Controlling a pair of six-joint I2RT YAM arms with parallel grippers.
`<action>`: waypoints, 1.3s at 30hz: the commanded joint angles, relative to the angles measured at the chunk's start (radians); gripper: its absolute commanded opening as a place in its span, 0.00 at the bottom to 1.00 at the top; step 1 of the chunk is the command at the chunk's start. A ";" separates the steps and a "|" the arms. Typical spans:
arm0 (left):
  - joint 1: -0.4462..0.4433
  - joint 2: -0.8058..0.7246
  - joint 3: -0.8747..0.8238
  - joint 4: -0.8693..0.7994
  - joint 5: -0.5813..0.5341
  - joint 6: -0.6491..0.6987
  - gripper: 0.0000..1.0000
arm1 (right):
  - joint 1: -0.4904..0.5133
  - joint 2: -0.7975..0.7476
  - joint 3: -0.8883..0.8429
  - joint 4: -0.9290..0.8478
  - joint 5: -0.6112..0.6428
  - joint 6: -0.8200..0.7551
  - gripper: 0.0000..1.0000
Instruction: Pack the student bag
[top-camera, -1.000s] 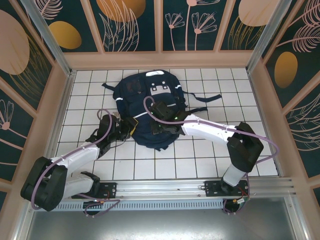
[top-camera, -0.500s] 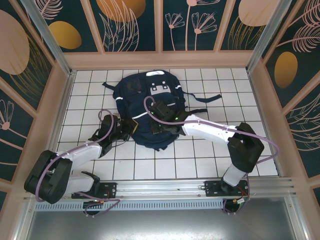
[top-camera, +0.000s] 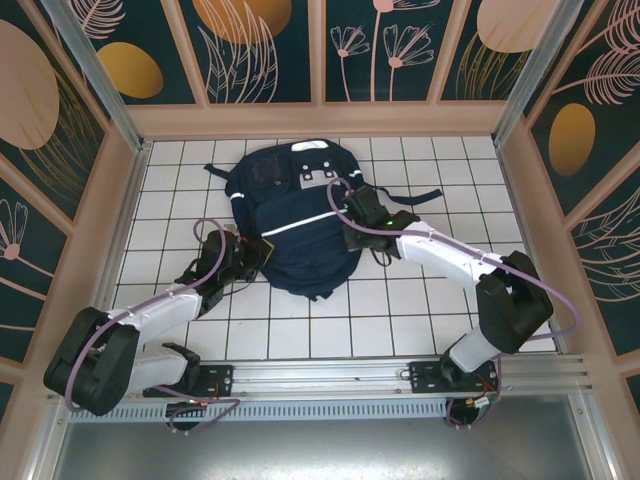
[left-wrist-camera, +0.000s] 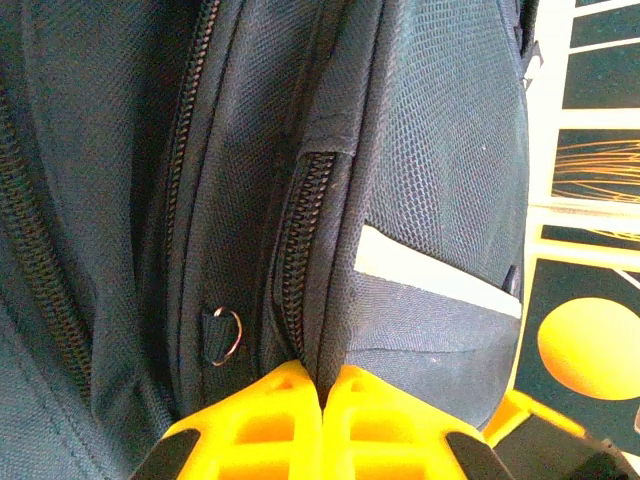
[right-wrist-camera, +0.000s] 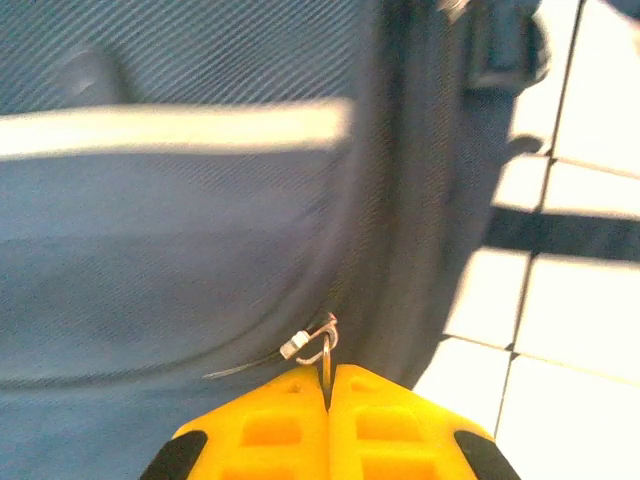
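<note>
A white tiled table (top-camera: 400, 310) with dark grid lines is enclosed on 3 sides by walls (top-camera: 265, 50) of dark teal panels painted with pink leaves and orange ovals (top-camera: 130, 68). 2 metal posts (top-camera: 95, 70) are set at the back corners. A metal rail (top-camera: 320, 378) is laid along the near edge.

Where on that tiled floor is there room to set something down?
Bare tiles: between the student bag and the right wall, between it and the left wall, and before the near rail. Crowded middle: left gripper and right gripper both clamp the bag there.
</note>
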 joint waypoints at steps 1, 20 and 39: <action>0.009 -0.025 -0.007 -0.113 -0.077 0.104 0.00 | -0.078 -0.058 -0.038 0.153 -0.011 -0.197 0.00; 0.080 -0.034 0.028 -0.328 0.024 0.364 0.00 | -0.241 0.156 0.200 0.206 -0.292 -0.690 0.00; 0.082 -0.030 0.165 -0.485 0.029 0.533 0.11 | -0.241 -0.021 0.069 0.266 -0.327 -0.524 0.00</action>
